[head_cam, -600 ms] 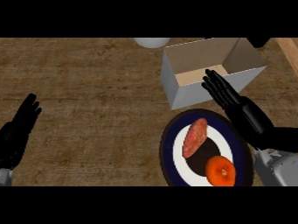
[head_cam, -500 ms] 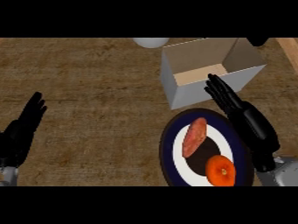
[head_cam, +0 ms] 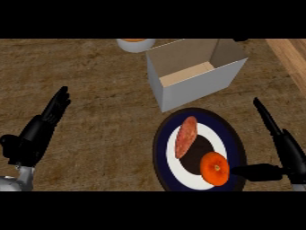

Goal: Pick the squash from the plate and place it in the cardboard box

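The right hand (head_cam: 289,150) stands on edge at about four o'clock in the view, fingers straight and together, thumb stretched toward the plate (head_cam: 165,137), holding nothing. It is just beside the plate's rim at three o'clock. To do the pick well, I judge it should swing in toward nine o'clock and close around the round orange squash. The squash (head_cam: 185,136) lies to the near right of the plate's centre, round and orange, beside an elongated reddish-brown piece with a paler edge, its long axis running roughly twelve to six. The cardboard box (head_cam: 195,87) stands open just beyond the plate at twelve o'clock. The left hand (head_cam: 37,132) rests open at eight o'clock.
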Controlling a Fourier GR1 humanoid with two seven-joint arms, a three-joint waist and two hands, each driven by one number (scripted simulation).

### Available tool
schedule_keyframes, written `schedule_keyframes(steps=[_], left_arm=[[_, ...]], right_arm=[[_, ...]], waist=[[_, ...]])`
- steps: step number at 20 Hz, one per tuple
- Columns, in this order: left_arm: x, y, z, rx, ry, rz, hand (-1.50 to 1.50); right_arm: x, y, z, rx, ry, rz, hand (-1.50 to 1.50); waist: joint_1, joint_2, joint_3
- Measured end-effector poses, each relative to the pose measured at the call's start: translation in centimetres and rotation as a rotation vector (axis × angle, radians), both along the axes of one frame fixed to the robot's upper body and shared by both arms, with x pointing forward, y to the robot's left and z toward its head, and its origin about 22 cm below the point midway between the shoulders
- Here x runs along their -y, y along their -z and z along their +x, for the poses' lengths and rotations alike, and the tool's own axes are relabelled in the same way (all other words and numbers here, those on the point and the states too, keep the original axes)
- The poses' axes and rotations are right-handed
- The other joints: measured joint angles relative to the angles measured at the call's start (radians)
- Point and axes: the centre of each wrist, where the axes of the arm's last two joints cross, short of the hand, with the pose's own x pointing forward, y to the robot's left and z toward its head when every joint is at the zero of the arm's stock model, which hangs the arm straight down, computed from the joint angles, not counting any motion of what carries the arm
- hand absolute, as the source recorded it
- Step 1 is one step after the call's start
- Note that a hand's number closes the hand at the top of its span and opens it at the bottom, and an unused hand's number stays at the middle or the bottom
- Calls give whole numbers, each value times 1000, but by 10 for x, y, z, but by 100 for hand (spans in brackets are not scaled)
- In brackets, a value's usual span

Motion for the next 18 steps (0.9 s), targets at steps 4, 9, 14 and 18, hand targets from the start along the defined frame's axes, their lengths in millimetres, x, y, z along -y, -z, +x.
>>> schedule_keyframes(steps=[4,9,14,18], left_arm=[[13,-1,2,6,45,5,0],[25,-1,4,6,75,12,0],[36,-2,7,15,109,13,0],[43,-2,11,23,130,15,0]], right_arm=[[14,9,-29,89,13,-313,-150],[8,-8,-67,159,37,-523,-150],[-16,-39,-109,62,35,-604,-150],[-38,-68,-137,-67,28,-619,-150]], waist=[[2,1,1],[18,4,0],[41,10,0],[66,17,1]])
